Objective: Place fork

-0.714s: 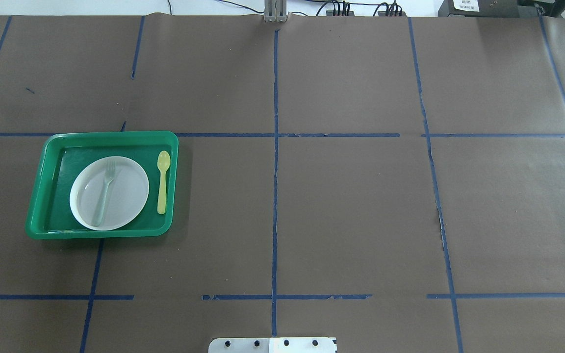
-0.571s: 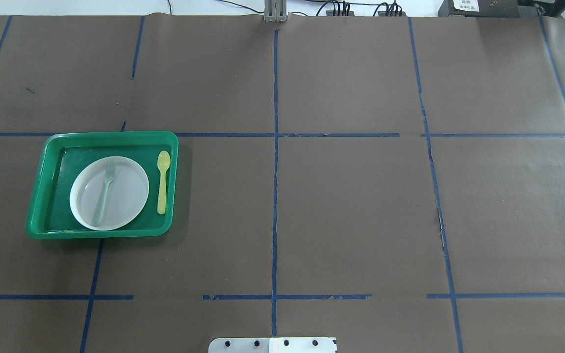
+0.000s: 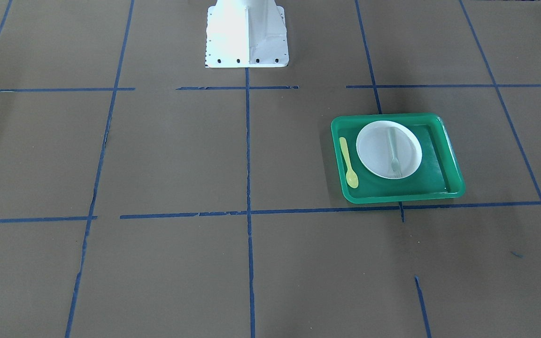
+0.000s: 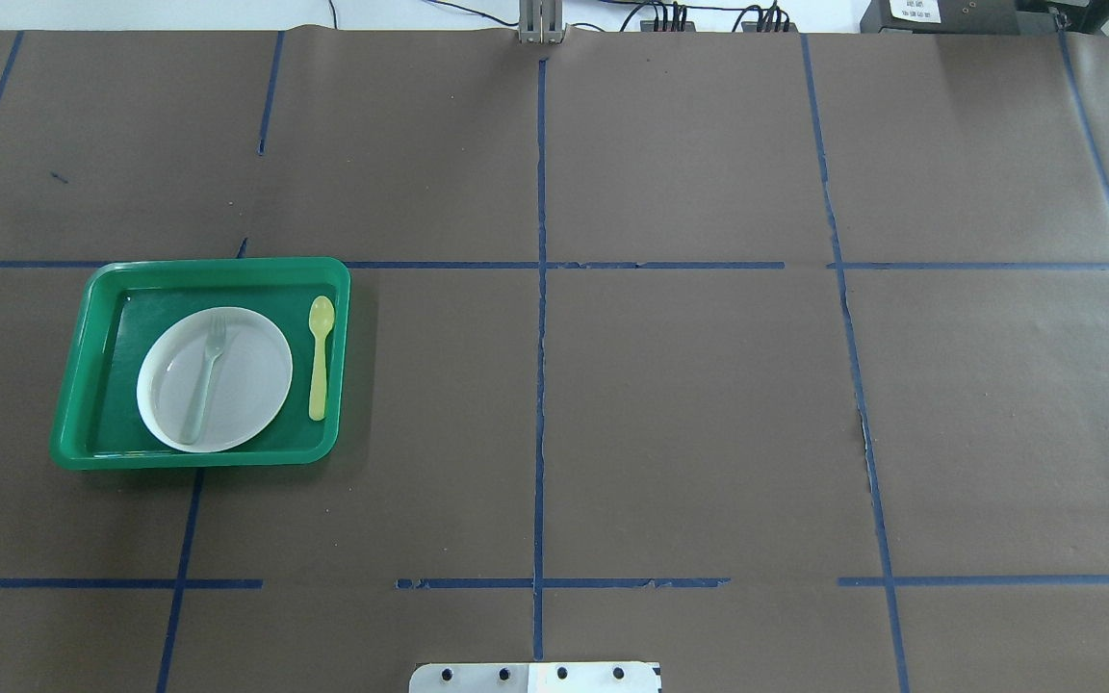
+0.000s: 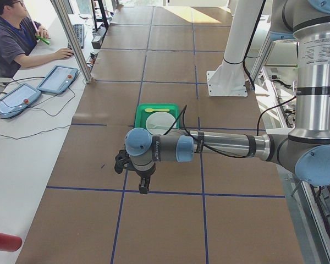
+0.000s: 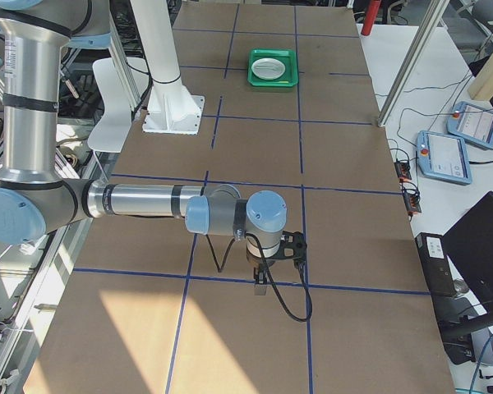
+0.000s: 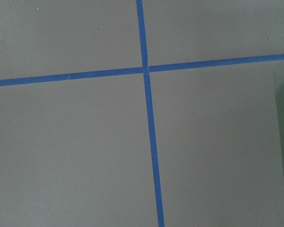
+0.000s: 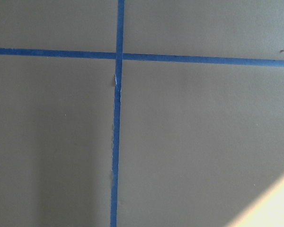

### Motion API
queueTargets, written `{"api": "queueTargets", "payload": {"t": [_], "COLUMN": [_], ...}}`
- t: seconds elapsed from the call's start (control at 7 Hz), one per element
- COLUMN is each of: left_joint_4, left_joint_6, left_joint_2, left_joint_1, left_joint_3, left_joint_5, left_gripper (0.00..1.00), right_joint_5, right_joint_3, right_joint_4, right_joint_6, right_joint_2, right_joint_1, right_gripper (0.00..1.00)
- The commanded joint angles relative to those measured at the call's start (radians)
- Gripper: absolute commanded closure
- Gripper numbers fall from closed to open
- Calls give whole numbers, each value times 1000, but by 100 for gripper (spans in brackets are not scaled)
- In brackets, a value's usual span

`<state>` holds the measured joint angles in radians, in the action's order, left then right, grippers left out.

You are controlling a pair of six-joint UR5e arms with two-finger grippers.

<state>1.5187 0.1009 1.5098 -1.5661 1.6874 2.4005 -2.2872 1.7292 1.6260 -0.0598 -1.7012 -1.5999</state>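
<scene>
The pale fork (image 4: pixel 203 380) lies on the white plate (image 4: pixel 256 375) inside the green tray (image 4: pixel 92 366) at the table's left, tines pointing away from the robot. It also shows in the front-facing view (image 3: pixel 393 150). My left gripper (image 5: pixel 144 190) shows only in the exterior left view, hanging above the table well short of the tray; I cannot tell if it is open. My right gripper (image 6: pixel 261 286) shows only in the exterior right view, far from the tray (image 6: pixel 272 67); I cannot tell its state. Both wrist views show only brown paper and blue tape.
A yellow spoon (image 4: pixel 321 356) lies in the tray to the right of the plate. The robot's white base (image 3: pixel 247 33) stands at the table's near middle. An operator (image 5: pixel 11 38) sits at a side desk with tablets.
</scene>
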Motion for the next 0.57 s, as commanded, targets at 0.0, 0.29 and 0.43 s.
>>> {"api": "queueTargets", "payload": {"t": [0.0, 0.29, 0.43], "left_joint_4": [17, 91, 242], "left_joint_6": [-3, -207, -395], "left_joint_2": [27, 64, 66], "left_joint_1": [29, 194, 263], "left_joint_3": [-3, 40, 46], "left_joint_5": [0, -3, -58], "left_gripper": [0, 0, 0], "right_joint_5": [0, 0, 0], "right_joint_3": [0, 1, 1], "right_joint_4": [0, 0, 0], "right_joint_6": [0, 0, 0], "right_joint_2": [0, 0, 0], "right_joint_1": [0, 0, 0], "right_gripper": [0, 0, 0]}}
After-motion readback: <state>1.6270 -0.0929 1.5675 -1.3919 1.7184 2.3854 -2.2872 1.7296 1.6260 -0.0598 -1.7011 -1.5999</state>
